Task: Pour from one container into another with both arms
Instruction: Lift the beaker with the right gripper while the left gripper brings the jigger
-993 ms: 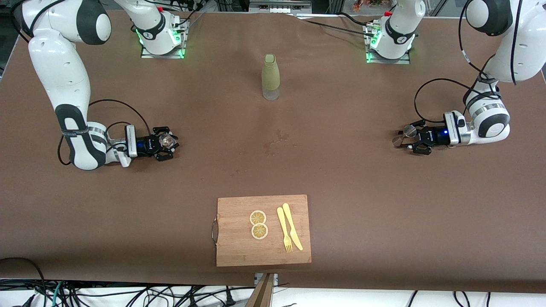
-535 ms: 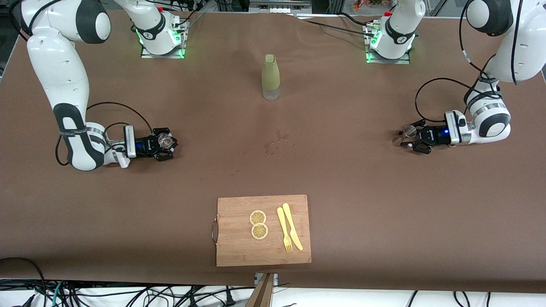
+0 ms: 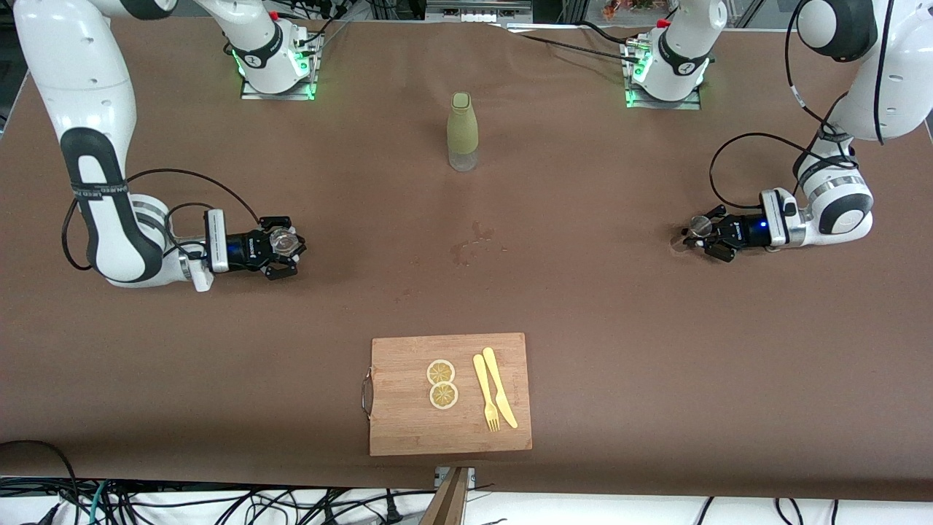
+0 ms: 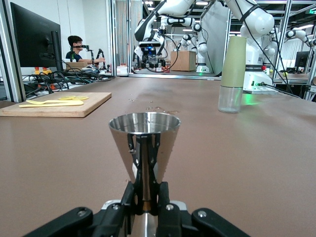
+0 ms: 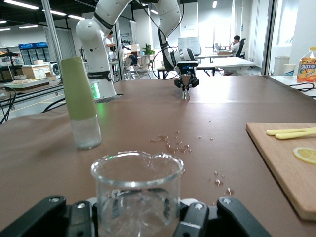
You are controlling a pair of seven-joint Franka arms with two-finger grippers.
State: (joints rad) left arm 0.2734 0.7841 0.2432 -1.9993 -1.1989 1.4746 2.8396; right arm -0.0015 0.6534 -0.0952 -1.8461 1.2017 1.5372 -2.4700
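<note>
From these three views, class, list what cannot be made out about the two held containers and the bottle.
- Metal cup: its inside, left wrist view; the camera sits below the rim.
- Glass beaker: its base, right wrist view; cut off by the frame edge.
- Green-sleeved bottle: its contents, every view; the sleeve covers it.

Shiny metal cup (image 4: 143, 146), clear glass beaker (image 5: 137, 191), wooden board (image 3: 450, 394).

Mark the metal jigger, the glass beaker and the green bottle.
metal jigger (image 4: 143, 143), left wrist view, on its cone wall.
glass beaker (image 5: 137, 190), right wrist view, on its clear wall.
green bottle (image 3: 462, 127), front view, on its green sleeve.
</note>
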